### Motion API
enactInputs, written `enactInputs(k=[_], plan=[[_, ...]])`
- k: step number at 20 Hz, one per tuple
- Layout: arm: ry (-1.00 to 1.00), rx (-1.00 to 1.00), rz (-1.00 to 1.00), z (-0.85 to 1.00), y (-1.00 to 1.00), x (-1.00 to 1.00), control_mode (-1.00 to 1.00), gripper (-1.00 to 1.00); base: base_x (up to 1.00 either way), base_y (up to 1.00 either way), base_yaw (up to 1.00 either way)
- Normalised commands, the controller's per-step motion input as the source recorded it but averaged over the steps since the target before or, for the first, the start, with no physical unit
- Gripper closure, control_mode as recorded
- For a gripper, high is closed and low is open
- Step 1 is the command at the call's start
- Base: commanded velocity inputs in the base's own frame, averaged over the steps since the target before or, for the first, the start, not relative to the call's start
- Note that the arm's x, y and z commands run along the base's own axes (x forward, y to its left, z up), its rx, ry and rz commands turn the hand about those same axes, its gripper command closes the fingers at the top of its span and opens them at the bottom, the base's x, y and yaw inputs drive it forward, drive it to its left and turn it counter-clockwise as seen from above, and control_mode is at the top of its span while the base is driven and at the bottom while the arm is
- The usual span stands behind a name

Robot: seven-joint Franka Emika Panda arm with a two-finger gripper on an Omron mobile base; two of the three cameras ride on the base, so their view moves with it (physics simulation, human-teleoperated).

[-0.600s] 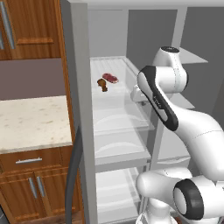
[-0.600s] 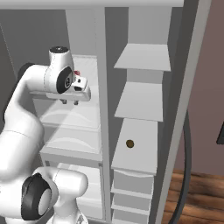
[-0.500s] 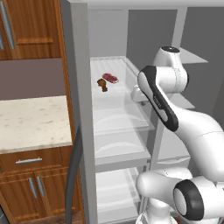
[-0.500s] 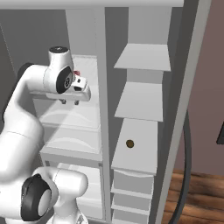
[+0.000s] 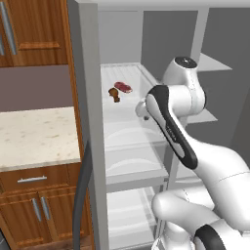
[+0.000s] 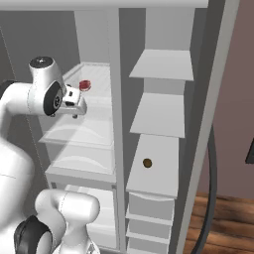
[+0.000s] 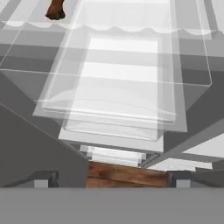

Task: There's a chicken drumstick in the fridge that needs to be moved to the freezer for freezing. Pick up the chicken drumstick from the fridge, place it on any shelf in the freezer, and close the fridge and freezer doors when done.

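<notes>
The chicken drumstick (image 5: 114,94) is a small dark brown piece on the upper clear shelf (image 5: 128,108) of the fridge, next to a flat red slab of meat (image 5: 123,87). In the hand view the drumstick (image 7: 55,9) sits at the top left, partly cut off by the edge. My gripper (image 6: 75,114) hangs in front of that shelf, short of the drumstick and apart from it. Its jaws (image 7: 113,179) stand wide open with nothing between them. The freezer with its white shelf (image 6: 158,115) is the narrower compartment to the right. Both doors stand open.
The fridge door edge (image 5: 91,127) with its dark handle (image 5: 82,195) stands left of the arm, the freezer door (image 6: 211,119) at the right. A small brown round thing (image 6: 147,162) lies on a lower freezer shelf. Clear drawers (image 7: 118,100) lie below the gripper. A stone counter (image 5: 34,136) is left.
My hand has edged a little to the left, toward the fridge's upper shelf. The jaws stay open and the drumstick has not moved.
</notes>
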Motion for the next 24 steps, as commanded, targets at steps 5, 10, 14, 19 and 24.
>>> enactInputs(k=[5, 10, 14, 19, 24], plan=[[-0.19, 0.00, 0.03, 0.45, 0.21, 0.01, -1.00, -1.00, 0.00, 0.00, 0.00], [-0.01, 0.00, 0.00, 0.29, 0.28, 0.13, -1.00, -1.00, 0.00, 0.00, 0.00], [0.03, 0.00, 0.00, 0.07, 0.40, 0.32, -1.00, -1.00, 0.00, 0.00, 0.00], [0.00, 0.00, 0.00, 0.00, 0.31, 0.49, -1.00, -1.00, 0.00, 0.00, 0.00], [0.00, 0.00, 0.00, 0.00, 0.17, 0.62, -1.00, -1.00, 0.00, 0.00, 0.00]])
